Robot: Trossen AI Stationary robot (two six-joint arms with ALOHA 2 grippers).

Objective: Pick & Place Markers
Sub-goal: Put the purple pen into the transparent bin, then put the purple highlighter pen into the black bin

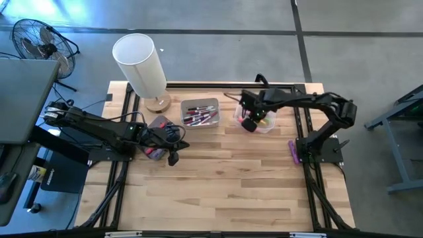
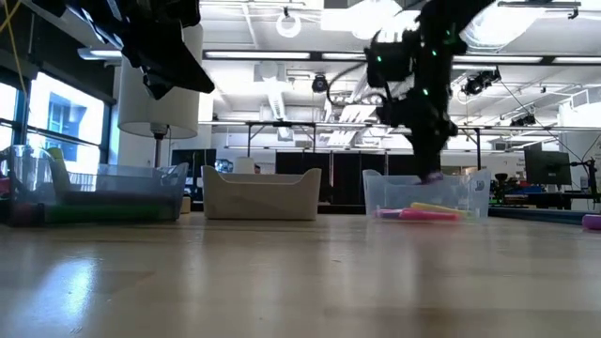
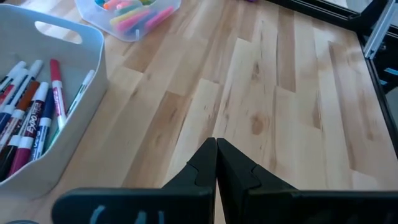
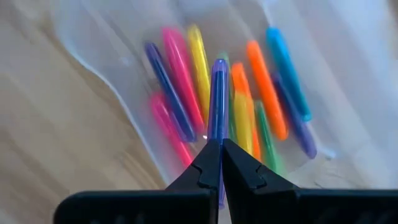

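While the high view looks down on the wooden table (image 1: 218, 178), three bins sit across its upper middle: a grey bin (image 1: 199, 113) of markers (image 1: 198, 118), a clear bin (image 1: 263, 121) under the right hand (image 1: 249, 123), and a bin by the left hand (image 1: 173, 157), which is shut on nothing. One purple marker (image 1: 291, 151) lies alone at right. A white lamp (image 1: 140, 65) stands upper left.

In the low view, pink and yellow highlighters (image 2: 427, 212) lie in the clear bin at centre right.

In the left wrist view, "EXPO" reads on one marker at left.

In the right wrist view, the hand is shut above a purple highlighter (image 4: 217, 99) and roughly ten others.
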